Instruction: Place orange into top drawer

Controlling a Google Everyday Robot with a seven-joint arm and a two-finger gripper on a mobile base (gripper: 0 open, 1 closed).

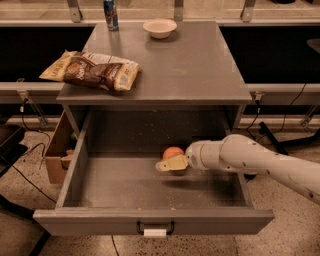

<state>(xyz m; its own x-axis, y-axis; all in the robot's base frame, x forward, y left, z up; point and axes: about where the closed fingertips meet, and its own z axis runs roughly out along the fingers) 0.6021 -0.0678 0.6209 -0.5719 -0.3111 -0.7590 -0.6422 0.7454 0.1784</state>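
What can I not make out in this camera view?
Camera view:
Orange: its lower part is hidden behind the claw, inside the top drawer; whether it is held or lying free is unclear.
Blue can at the back: top cut off by the upper edge.
Snack bag: print too blurred to read.
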